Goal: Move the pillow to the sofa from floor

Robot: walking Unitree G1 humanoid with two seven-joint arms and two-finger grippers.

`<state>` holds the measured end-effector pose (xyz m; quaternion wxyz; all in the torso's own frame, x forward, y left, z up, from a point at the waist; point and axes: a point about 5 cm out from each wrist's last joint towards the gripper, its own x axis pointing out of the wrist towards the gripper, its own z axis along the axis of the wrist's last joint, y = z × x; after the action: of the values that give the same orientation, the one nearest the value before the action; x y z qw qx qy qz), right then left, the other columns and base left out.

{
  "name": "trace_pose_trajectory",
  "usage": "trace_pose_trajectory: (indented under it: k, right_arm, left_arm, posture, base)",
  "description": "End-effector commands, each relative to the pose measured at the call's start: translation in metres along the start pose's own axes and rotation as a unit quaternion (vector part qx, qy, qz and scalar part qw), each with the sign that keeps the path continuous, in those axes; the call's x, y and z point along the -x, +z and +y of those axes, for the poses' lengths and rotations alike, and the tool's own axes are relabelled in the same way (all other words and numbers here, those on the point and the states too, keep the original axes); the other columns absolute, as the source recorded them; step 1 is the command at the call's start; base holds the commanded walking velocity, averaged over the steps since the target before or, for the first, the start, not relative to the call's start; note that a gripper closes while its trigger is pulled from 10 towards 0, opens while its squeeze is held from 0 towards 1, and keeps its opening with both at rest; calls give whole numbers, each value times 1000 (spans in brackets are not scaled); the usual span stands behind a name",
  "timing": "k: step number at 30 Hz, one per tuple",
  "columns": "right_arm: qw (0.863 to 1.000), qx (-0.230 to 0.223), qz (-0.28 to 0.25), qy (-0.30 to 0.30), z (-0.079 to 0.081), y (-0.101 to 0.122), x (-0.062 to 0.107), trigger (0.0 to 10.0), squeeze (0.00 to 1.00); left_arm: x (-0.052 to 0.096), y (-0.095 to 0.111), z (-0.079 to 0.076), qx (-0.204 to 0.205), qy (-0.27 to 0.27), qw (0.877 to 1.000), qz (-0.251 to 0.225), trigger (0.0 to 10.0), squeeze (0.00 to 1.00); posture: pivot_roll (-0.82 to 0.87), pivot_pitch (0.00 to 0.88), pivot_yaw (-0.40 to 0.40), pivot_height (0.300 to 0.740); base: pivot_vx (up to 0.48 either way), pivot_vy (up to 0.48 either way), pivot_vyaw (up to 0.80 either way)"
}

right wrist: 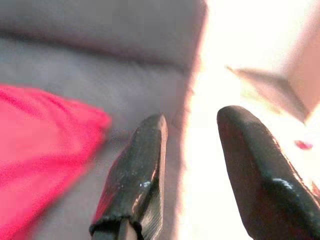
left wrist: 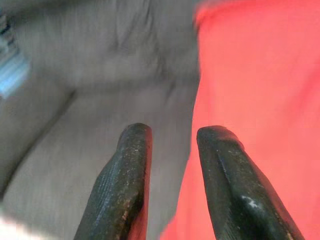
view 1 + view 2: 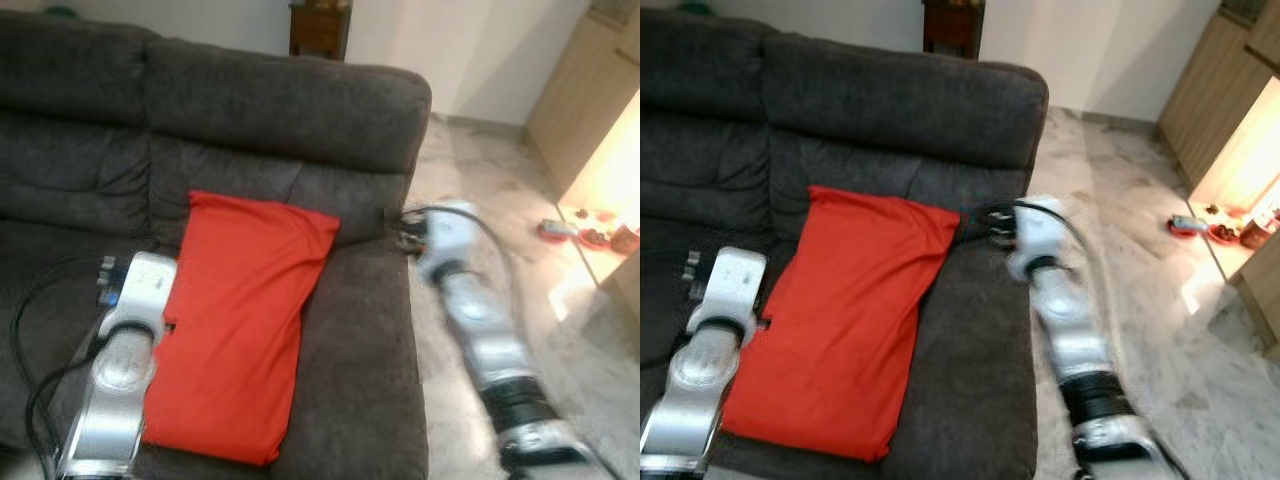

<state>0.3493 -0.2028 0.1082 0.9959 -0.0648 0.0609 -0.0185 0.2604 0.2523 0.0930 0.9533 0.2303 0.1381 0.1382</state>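
A red pillow (image 3: 245, 335) lies on the seat of the dark grey sofa (image 3: 280, 110), its top edge leaning on the backrest. My left arm (image 3: 125, 350) reaches over the seat along the pillow's left side. In the left wrist view the left gripper (image 2: 172, 132) is open over the grey cushion, right beside the pillow's edge (image 2: 255, 75), with nothing between its fingers. My right arm (image 3: 470, 310), blurred, stands by the sofa's right end. The right gripper (image 1: 195, 117) is open and holds nothing, with the pillow's corner (image 1: 45, 130) off to one side.
Pale marble floor (image 3: 480, 170) stretches to the right of the sofa. Small red dishes (image 3: 590, 236) sit on the floor by a light wooden cabinet (image 3: 575, 90). A dark wooden piece (image 3: 320, 28) stands behind the sofa. Black cables (image 3: 30, 330) loop over the seat at left.
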Motion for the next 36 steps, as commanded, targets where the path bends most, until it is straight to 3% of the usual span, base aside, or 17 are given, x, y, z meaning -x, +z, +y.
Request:
trace_pose_trajectory:
  k: [1, 4, 5, 6, 7, 8, 9, 12, 16, 17, 19, 21, 24, 29, 36]
  right_arm:
    - [997, 23, 61, -33, -18, -33, 8, 10000, 0]
    - [988, 53, 128, -67, -40, -65, 23, 10000, 0]
    - [988, 53, 128, -67, -40, -65, 23, 10000, 0]
    - [981, 62, 165, -77, -48, -82, 33, 10000, 0]
    - [970, 78, 209, -94, -58, -100, 46, 10000, 0]
    - [951, 92, 271, -120, -72, -125, 68, 10000, 0]
    - [951, 92, 271, -120, -72, -125, 68, 10000, 0]
    - [918, 91, 353, -157, -87, -158, 103, 10000, 0]
    - [885, 96, 424, -166, -91, -185, 138, 10000, 0]
    - [868, 102, 456, -167, -91, -197, 156, 10000, 0]
    - [860, 100, 471, -167, -90, -203, 165, 10000, 0]
    - [839, 87, 514, -156, -82, -219, 189, 10000, 0]
    - [836, 70, 524, -150, -74, -223, 194, 10000, 0]
    - [841, 43, 524, -126, -58, -227, 192, 10000, 0]
    - [846, 32, 521, -113, -45, -227, 186, 10000, 0]
  left_arm:
    - [1, -22, -3, 24, 4, 999, 27, 10000, 0]
    - [8, -49, -2, 40, 14, 997, 63, 10000, 0]
    - [8, -49, -2, 40, 14, 997, 63, 10000, 0]
    - [12, -61, -2, 39, 16, 996, 80, 10000, 0]
    - [17, -73, -3, 45, 17, 994, 96, 10000, 0]
    - [24, -92, -6, 46, 16, 991, 123, 10000, 0]
    - [24, -92, -6, 46, 16, 991, 123, 10000, 0]
    - [37, -123, -17, 45, 4, 984, 173, 10000, 0]
    - [53, -149, -31, 52, -16, 974, 220, 10000, 0]
    - [59, -157, -37, 56, -21, 971, 231, 10000, 0]
    - [63, -161, -39, 63, -22, 969, 238, 10000, 0]
    - [70, -171, -46, 75, -29, 964, 255, 10000, 0]
    - [74, -176, -49, 78, -36, 960, 266, 10000, 0]
    - [82, -186, -53, 82, -43, 952, 292, 10000, 0]
    - [80, -191, -53, 93, -52, 947, 304, 10000, 0]
  posture:
    - [135, 0, -93, 740]
    - [137, 0, -92, 740]
    - [137, 0, -92, 740]
    - [139, 0, -94, 740]
    - [141, 0, -94, 740]
    - [150, 0, -98, 740]
    - [150, 0, -98, 740]
    - [148, 0, -94, 740]
    - [143, 0, -90, 740]
    - [141, 0, -89, 740]
    - [142, 0, -88, 740]
    - [149, 0, -88, 740]
    - [153, 0, -86, 740]
    - [137, 0, -75, 740]
    - [142, 0, -81, 740]
  base:
    - [0, 0, 0]
    - [0, 0, 0]
    - [0, 0, 0]
    - [0, 0, 0]
    - [0, 0, 0]
    - [0, 0, 0]
    - [0, 0, 0]
    - [0, 0, 0]
    - [0, 0, 0]
    - [0, 0, 0]
    - [0, 0, 0]
    - [0, 0, 0]
    - [0, 0, 0]
    - [0, 0, 0]
    - [0, 0, 0]
